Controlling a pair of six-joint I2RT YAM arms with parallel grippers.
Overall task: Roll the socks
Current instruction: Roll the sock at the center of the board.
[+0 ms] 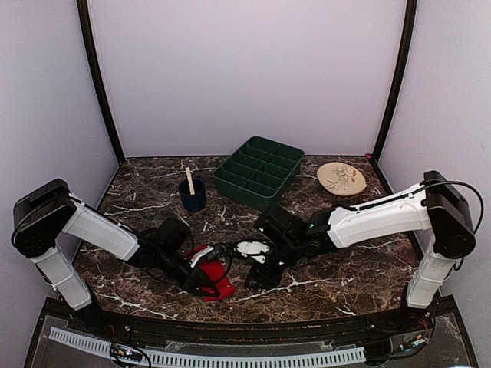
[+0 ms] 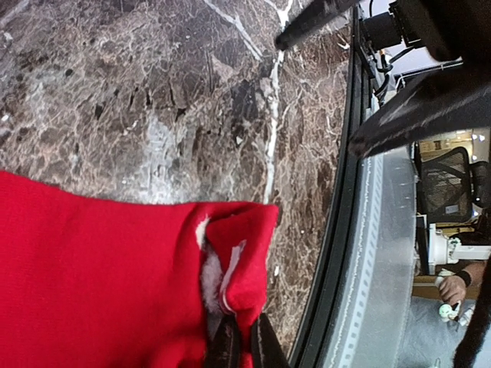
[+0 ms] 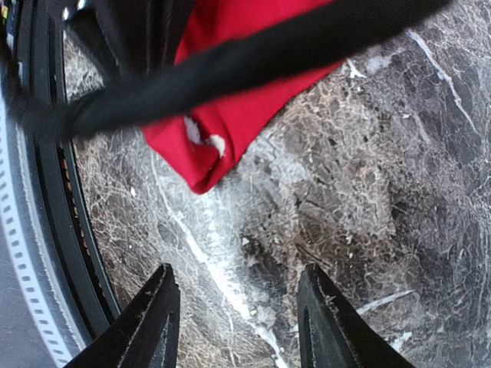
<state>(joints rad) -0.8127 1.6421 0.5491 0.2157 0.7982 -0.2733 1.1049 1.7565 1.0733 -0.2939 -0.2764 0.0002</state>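
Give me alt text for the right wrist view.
The right gripper hangs open over the dark marble table. Ahead of it shows a corner of the red sock, crossed by a blurred black bar.

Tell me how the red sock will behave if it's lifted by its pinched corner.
Probably floppy: the red sock creases where the left tool pinches it. Likely light, it should drape. Pushed, the knit would probably bunch, not slide, on the marble tabletop.

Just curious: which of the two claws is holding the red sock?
The left gripper, pinched shut on the red sock; the right gripper hangs open and empty.
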